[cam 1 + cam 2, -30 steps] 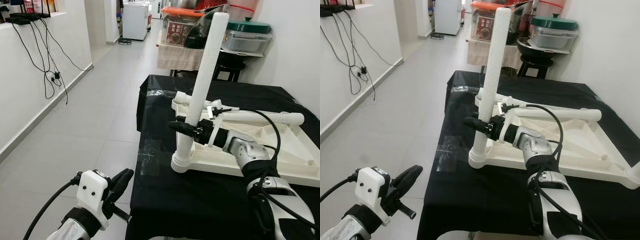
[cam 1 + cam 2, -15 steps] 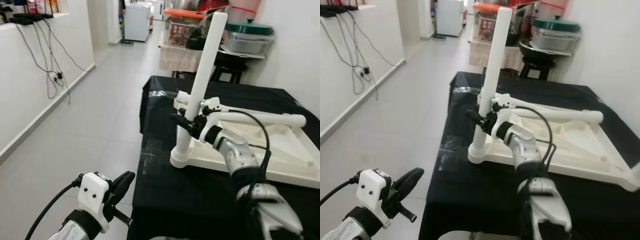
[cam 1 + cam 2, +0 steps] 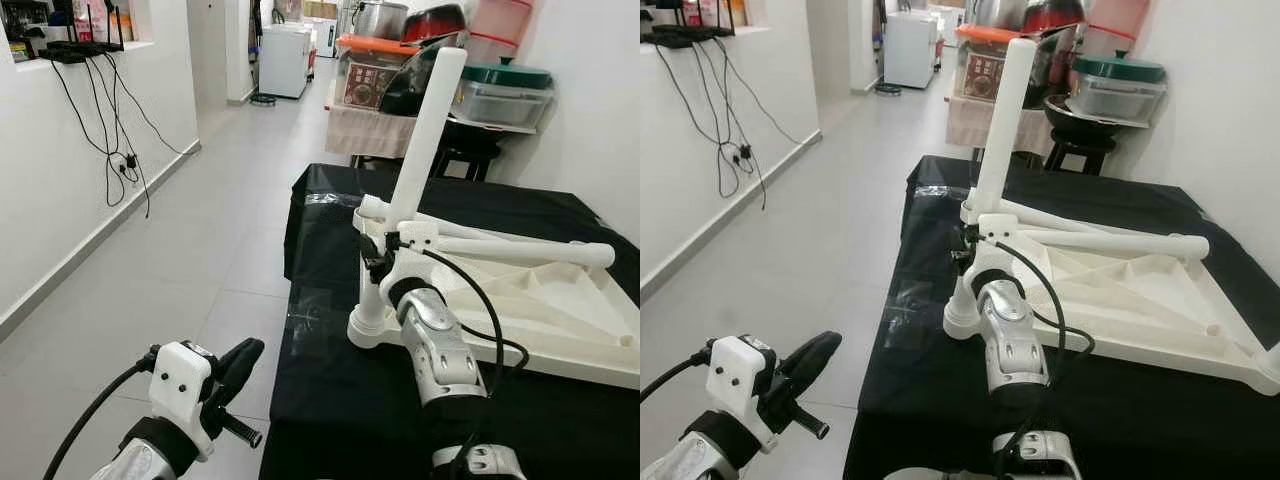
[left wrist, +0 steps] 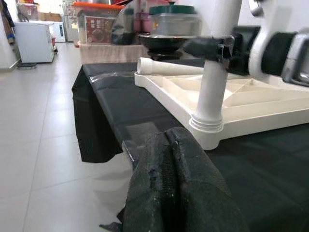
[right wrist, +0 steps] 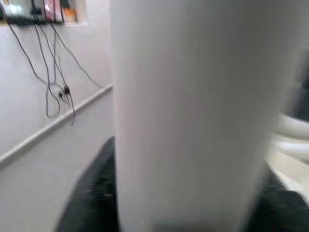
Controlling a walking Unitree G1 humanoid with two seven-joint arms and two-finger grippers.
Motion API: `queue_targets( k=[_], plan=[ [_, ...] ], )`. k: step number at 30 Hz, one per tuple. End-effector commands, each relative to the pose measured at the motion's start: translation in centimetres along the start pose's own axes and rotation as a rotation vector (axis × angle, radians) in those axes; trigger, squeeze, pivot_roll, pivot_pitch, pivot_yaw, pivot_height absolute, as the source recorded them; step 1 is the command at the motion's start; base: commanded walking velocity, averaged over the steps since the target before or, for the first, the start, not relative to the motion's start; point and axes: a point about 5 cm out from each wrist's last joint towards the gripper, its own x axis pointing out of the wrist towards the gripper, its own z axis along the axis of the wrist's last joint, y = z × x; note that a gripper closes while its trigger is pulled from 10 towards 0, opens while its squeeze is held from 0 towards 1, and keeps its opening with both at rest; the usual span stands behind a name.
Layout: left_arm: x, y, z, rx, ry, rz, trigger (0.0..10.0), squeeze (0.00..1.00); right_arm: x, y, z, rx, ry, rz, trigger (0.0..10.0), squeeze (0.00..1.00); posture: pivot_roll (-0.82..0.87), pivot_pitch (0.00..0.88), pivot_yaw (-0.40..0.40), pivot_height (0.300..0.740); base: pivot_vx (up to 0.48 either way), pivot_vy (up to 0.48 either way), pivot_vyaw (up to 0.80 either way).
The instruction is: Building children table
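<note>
**Upright leg gripped at corner socket**

The right gripper (image 3: 378, 262) had its jaws closed on the lower part of the upright leg (image 3: 420, 155), which stood in the near corner socket of the inverted white tabletop (image 3: 560, 310). A second leg (image 3: 520, 250) lay across the tabletop. The left gripper (image 3: 235, 375) hung beside the table (image 3: 330, 400), jaws together, holding nothing. Black cloth covered the table. Behind it stood a bench with pots and containers (image 3: 500, 85); cables (image 3: 110, 130) hung on the white wall above a grey tiled floor (image 3: 200, 260).
</note>
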Motion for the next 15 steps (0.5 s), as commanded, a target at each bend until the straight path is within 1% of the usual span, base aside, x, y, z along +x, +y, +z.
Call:
queue_targets(
  k=[1,2,3,4,5,6,7,8,9,10,11,12,13,14,15],
  plan=[
    [0.1,-0.1,-0.1,-0.005,0.010,-0.010,10.0,0.00,-0.3,-0.5,-0.4,0.022,0.047,-0.014,10.0,1.00,0.03,0.000,-0.098,0.740,0.000,0.000,0.00],
    [0.1,-0.2,-0.1,-0.005,0.010,-0.011,10.0,0.00,0.0,-0.4,0.0,0.051,0.046,0.034,10.0,1.00,0.03,0.000,-0.098,0.740,0.000,0.000,0.00],
    [0.2,-0.2,-0.1,-0.005,0.009,-0.011,10.0,0.00,0.5,-0.3,0.6,0.033,0.036,0.130,10.0,1.00,0.03,0.000,-0.098,0.740,0.000,0.000,0.00],
    [0.2,-0.2,-0.1,-0.005,0.009,-0.011,10.0,0.00,0.5,-0.3,0.6,0.033,0.036,0.130,10.0,1.00,0.03,0.000,-0.098,0.740,0.000,0.000,0.00],
    [0.2,-0.2,-0.2,-0.005,0.009,-0.011,10.0,0.00,0.9,-0.3,1.0,0.011,0.030,0.225,10.0,1.00,0.03,0.000,-0.099,0.740,0.000,0.000,0.00],
    [0.2,-0.2,-0.2,-0.005,0.008,-0.011,10.0,0.00,1.3,-0.3,1.1,0.017,0.039,0.342,10.0,0.96,0.03,0.000,-0.098,0.740,0.000,0.000,0.00],
    [0.2,-0.2,-0.2,-0.005,0.008,-0.011,10.0,0.00,1.3,-0.3,1.1,0.017,0.039,0.342,10.0,0.96,0.03,0.000,-0.098,0.740,0.000,0.000,0.00],
    [0.2,-0.2,-0.2,-0.005,0.008,-0.011,10.0,0.00,1.5,-0.1,1.1,0.018,0.055,0.482,10.0,0.14,0.03,0.000,-0.098,0.740,0.000,0.000,0.00],
    [0.2,-0.2,-0.2,-0.005,0.007,-0.011,10.0,0.00,1.5,-0.1,1.1,0.026,0.067,0.573,10.0,0.00,0.03,0.000,-0.099,0.740,0.000,0.000,0.00],
    [0.2,-0.2,-0.2,-0.005,0.007,-0.011,10.0,0.00,1.5,-0.1,1.1,0.026,0.067,0.573,10.0,0.00,0.03,0.000,-0.099,0.740,0.000,0.000,0.00],
    [0.2,-0.2,-0.2,-0.006,0.008,-0.011,10.0,0.00,1.7,0.0,1.0,0.075,0.109,0.717,10.0,0.00,0.04,0.000,-0.101,0.740,0.000,0.000,0.00],
    [0.2,-0.2,-0.2,-0.006,0.008,-0.011,10.0,0.00,1.7,0.2,1.1,0.075,0.120,0.778,10.0,0.00,0.04,0.000,-0.101,0.740,0.000,0.000,0.00],
    [0.2,-0.2,-0.2,-0.006,0.008,-0.011,10.0,0.00,1.7,0.2,1.1,0.075,0.120,0.778,10.0,0.00,0.04,0.000,-0.101,0.740,0.000,0.000,0.00],
    [0.2,-0.2,-0.2,-0.006,0.008,-0.010,10.0,0.00,1.7,0.3,1.2,0.070,0.131,0.836,10.0,0.00,0.04,0.000,-0.101,0.740,0.000,0.000,0.00],
    [0.2,-0.2,-0.2,-0.006,0.008,-0.010,10.0,0.00,1.7,0.3,1.2,0.070,0.131,0.836,10.0,0.00,0.04,0.000,-0.101,0.740,0.000,0.000,0.00]
  ],
)
